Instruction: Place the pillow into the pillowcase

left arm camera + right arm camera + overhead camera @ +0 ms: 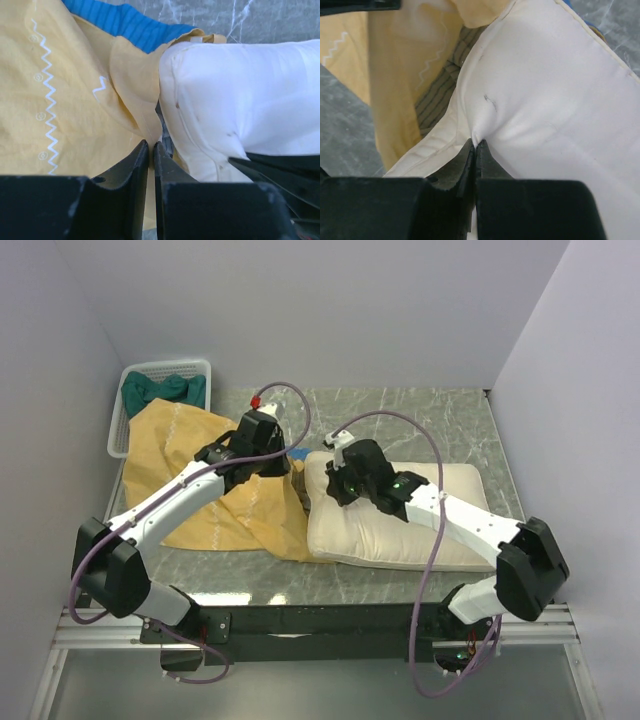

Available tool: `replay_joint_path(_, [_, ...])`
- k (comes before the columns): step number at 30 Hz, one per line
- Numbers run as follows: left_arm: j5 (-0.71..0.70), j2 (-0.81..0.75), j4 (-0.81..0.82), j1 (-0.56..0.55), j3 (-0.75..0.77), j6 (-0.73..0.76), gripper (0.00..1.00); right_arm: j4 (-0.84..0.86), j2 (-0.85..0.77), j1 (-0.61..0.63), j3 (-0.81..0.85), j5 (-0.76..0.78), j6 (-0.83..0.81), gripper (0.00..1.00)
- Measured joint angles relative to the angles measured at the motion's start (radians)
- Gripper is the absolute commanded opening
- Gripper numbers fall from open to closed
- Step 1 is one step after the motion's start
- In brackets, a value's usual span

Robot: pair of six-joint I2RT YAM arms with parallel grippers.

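Top, left-wrist and right-wrist views, insertion step. The pillow (410, 530) lies on the right half of the table (430, 410) with its long axis running left to right. The pillowcase (190, 510) is spread to its left, yellow lining outward, with its mouth facing the pillow's left end. The two touch at that end. In the left-wrist view a yellow hem laps the pillow's far-left corner, while most of the pillow lies outside the case.

The right gripper (475, 145) is closed. It pinches a pucker of pillow fabric near the left end, and the case's opening lies just beyond its tips, to the left. The left gripper (151, 146) sits at the mouth's edge, its jaws only a slit apart. A fold of yellow hem reaches its tips, but whether that fold is clamped cannot be told.

The right arm is the one on the pillow and the left arm is at the case. The insertion direction is probably leftward along the pillow's long axis, and the mouth would need to be held up and open for the end to pass.
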Motion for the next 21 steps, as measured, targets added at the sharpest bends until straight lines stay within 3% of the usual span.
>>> replay_joint_path(9, [-0.067,0.007,0.0,0.0,0.028,-0.039,0.14,-0.011,-0.069,0.039,-0.042,-0.058,-0.024,0.0])
replay_joint_path(21, [-0.084,-0.053,0.036,0.0,-0.008,-0.052,0.13,-0.044,-0.011,0.07,-0.05,-0.142,-0.058,0.0])
